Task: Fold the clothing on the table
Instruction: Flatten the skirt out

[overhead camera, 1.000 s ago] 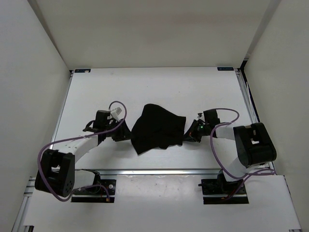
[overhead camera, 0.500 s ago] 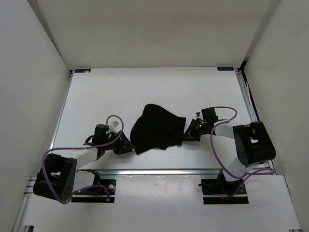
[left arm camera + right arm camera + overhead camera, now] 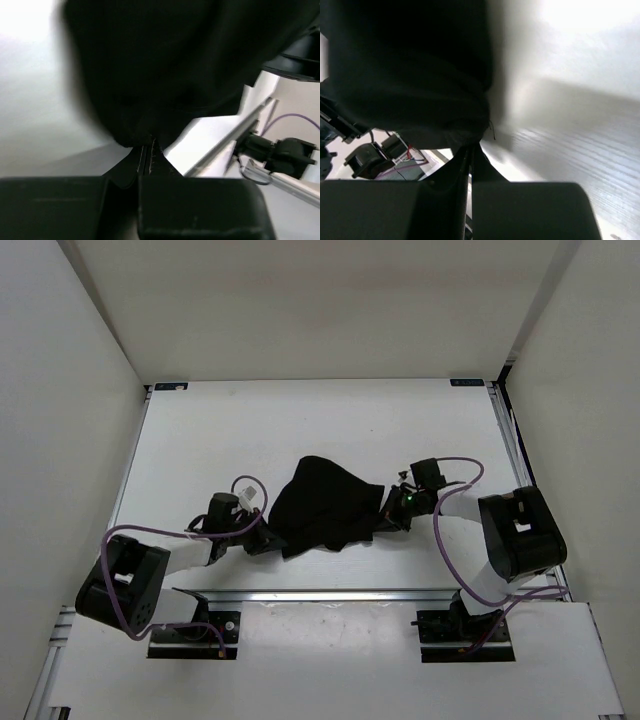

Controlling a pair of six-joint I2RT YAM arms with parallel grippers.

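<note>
Clothing (image 3: 325,508) on table (image 3: 300,430), purple cables (image 3: 462,461) flanking it.

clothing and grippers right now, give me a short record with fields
clothing: black, rumpled, not yet neatly folded
place: near half of the table, between the arms
left gripper: shut on the clothing's left near corner
right gripper: shut on the clothing's right edge
lifted or lying flat: cannot tell
</note>
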